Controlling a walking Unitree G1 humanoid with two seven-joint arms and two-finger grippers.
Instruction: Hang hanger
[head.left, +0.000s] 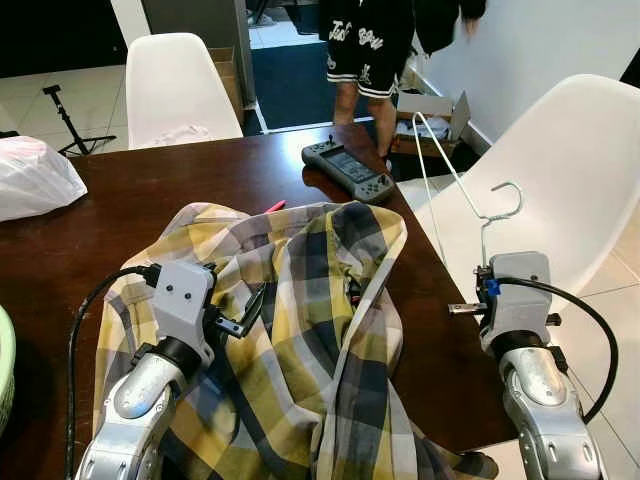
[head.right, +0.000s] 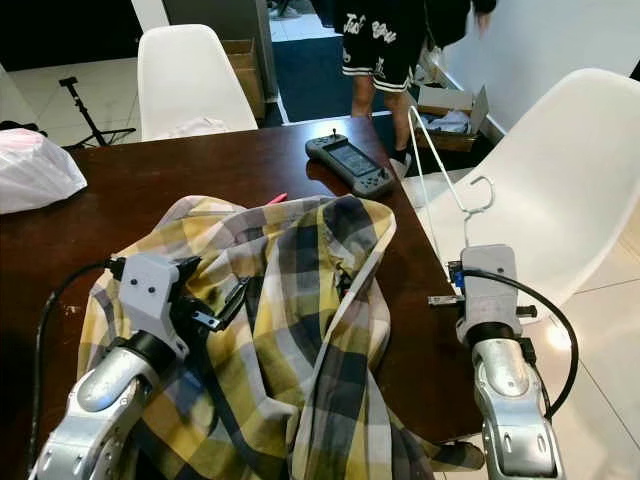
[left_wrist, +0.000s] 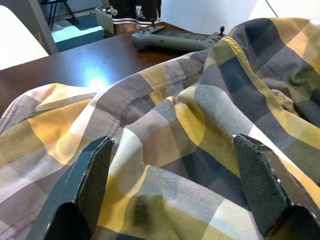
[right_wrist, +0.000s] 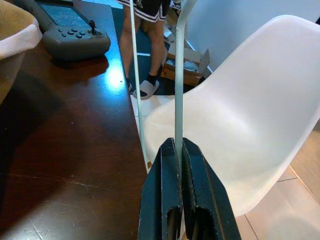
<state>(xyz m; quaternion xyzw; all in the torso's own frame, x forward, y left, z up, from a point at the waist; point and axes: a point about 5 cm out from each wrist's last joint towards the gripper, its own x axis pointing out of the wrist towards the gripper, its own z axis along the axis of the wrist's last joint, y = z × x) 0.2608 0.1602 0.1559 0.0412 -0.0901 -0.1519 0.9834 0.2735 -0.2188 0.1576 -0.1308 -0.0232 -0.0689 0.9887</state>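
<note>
Fingers (right_wrist: 172, 190) of the right gripper (right_wrist: 178, 192) are pressed together on the thin white wire of the hanger (head.left: 483, 213), which rises from between them; in the left eye view the gripper sits at the right of the frame, just off the table's right edge. The hanger's hook curls at mid-right, in front of a white chair (head.left: 570, 170), and one long wire arm runs up and left toward the cardboard boxes (head.left: 435, 108) on the floor at upper right.

The left gripper (left_wrist: 175, 172) is spread wide, its two dark fingers (left_wrist: 92, 182) hovering apart just above a yellow, grey and navy checked shirt (head.left: 310, 330). This shirt lies crumpled over the lower middle of the dark brown table (head.left: 150, 190), between the two arms, and part of it hangs over the near edge.

Beyond the shirt, toward upper centre, a grey handheld controller (head.left: 348, 170) rests near the table's far right corner. A small red object (head.left: 274, 207) pokes out at the shirt's far edge. A white plastic bag (head.left: 35, 175) sits at the left edge of the frame, and a pale green rim (head.left: 5, 370) shows at lower left.

A second white chair (head.left: 175, 88) stands behind the table at upper left, with a black stand (head.left: 65, 120) on the tiled floor beside it. A person's legs (head.left: 362, 100) in black printed shorts stand at top centre, near the boxes.
</note>
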